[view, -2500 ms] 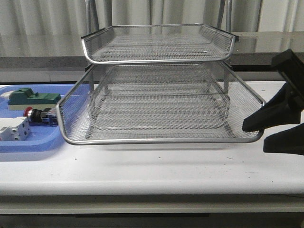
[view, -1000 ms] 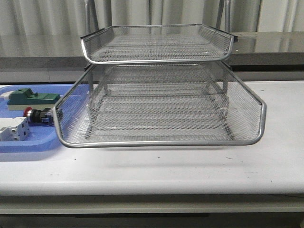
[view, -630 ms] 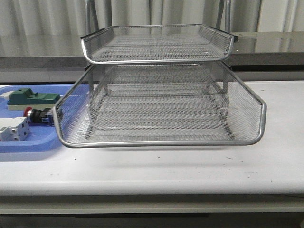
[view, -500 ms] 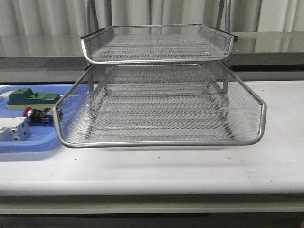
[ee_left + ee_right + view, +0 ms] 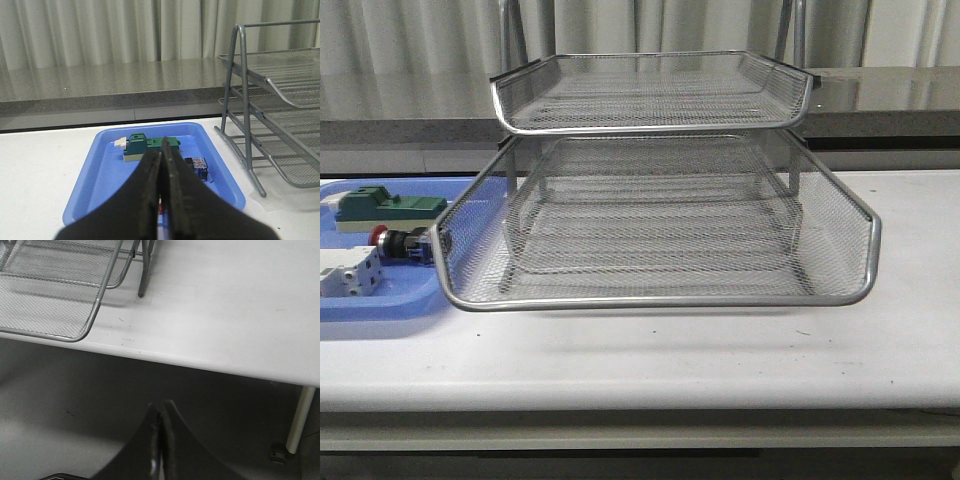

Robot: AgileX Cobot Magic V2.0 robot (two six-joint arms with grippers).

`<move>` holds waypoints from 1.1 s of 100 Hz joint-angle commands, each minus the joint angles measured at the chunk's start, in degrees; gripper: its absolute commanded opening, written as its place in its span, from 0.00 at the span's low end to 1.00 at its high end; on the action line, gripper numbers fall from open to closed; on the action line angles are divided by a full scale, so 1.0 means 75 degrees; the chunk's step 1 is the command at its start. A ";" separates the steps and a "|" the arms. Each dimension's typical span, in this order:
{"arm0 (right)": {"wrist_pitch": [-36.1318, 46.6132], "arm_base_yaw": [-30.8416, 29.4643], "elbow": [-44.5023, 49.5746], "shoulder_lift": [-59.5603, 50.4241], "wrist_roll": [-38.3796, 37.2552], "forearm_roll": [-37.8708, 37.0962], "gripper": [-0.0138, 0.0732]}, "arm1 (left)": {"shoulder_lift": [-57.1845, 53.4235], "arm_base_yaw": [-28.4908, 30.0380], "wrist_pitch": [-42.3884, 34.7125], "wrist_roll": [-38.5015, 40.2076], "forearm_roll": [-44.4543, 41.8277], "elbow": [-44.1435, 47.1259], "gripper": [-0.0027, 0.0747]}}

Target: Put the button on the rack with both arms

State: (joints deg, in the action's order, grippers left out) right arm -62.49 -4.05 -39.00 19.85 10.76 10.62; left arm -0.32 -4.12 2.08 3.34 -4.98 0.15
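1. Button (image 5: pixel 400 243) lies on its side in the blue tray (image 5: pixel 380 300), at the table's left end. Red cap points left, blue rear block points right toward the rack (image 5: pixel 655 225). So long axis runs roughly left-right across the front view.
2. It sits between the green-topped block (image 5: pixel 390 207), which is behind it, and the white module (image 5: pixel 345 272), nearer the table's front edge. Both close by, so not much room for fingers.
3. Button's blue end is just beside the rack's lower basket rim. Can't tell if touching.
4. Left gripper (image 5: pixel 161 165): fingers pressed together, no gap visible, nothing held. It's back from the tray, aimed over it. In the left wrist view the button (image 5: pixel 197 166) shows just past the fingertips, slightly off to one side and partly hidden by them.
5. Right gripper (image 5: pixel 161 417): also closed, empty. It hangs off the table's front edge near the rack's right corner, looking at floor and table (image 5: pixel 225 300). Well apart from the button, with the whole rack between.
6. Judgement: left arm is clearly nearer, so it should do the pick. It needs to open first, then come in across the button's long axis, gripping the collar/body.
7. Nothing in the rack yet. Task looks barely begun.
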 commanded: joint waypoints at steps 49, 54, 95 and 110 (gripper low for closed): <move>0.0390 -0.0042 -0.0250 0.0082 0.0011 0.0049 0.08 | -0.0247 0.0019 -0.0644 0.0037 0.0059 0.0318 0.01; 0.0390 -0.0042 -0.0250 0.0082 0.0011 0.0049 0.08 | -0.0247 0.0019 -0.0811 0.0037 0.0059 0.0318 0.01; 0.0390 -0.0042 -0.0250 0.0082 0.0011 0.0049 0.08 | 0.0452 0.0019 0.0472 0.0037 0.0837 -0.1370 0.01; 0.0390 -0.0042 -0.0250 0.0082 0.0011 0.0049 0.08 | 0.1861 0.0019 0.1843 0.0037 0.0852 -0.2881 0.01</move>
State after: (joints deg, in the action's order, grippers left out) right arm -62.49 -4.05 -39.00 19.85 10.76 10.62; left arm 6.94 -4.12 13.71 3.34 0.68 -14.01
